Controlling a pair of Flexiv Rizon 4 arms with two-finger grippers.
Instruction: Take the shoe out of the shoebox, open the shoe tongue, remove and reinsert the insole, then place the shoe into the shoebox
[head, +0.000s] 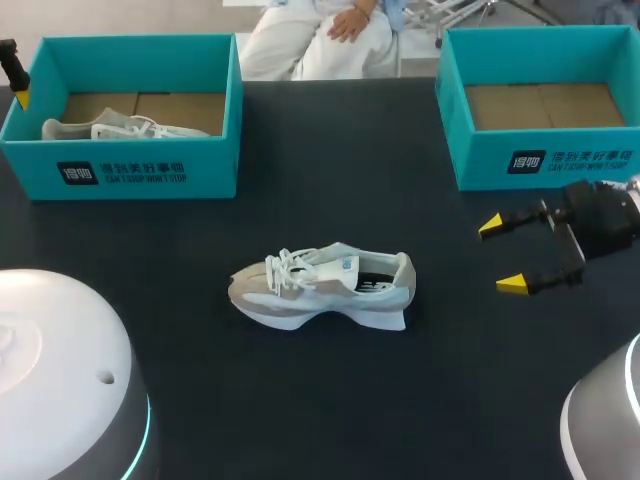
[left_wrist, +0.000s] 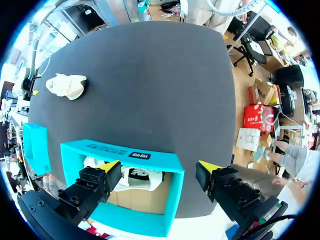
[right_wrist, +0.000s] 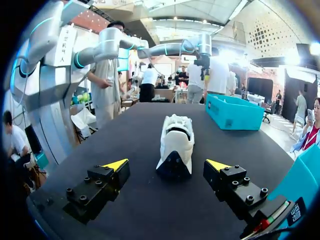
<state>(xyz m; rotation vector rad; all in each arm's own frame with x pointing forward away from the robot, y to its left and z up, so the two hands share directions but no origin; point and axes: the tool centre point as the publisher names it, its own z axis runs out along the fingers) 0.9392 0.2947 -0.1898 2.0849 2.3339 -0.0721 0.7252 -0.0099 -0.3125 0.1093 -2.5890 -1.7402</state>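
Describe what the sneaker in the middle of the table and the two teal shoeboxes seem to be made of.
Sneaker: likely mesh fabric with beige suede-like panels, matte, on a thick white foam-looking sole. Left shoebox and right shoebox: probably cardboard; matte teal walls, bare brown floor with a flap seam.

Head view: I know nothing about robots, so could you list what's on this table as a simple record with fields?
shoe on table: white sneaker, upright mid-table, toe toward robot's left
left shoebox: teal, open, holds a second sneaker
right shoebox: teal, open, only cardboard lining shows
left end effector: open, above left shoebox
right end effector: open, behind the white sneaker's heel, not touching
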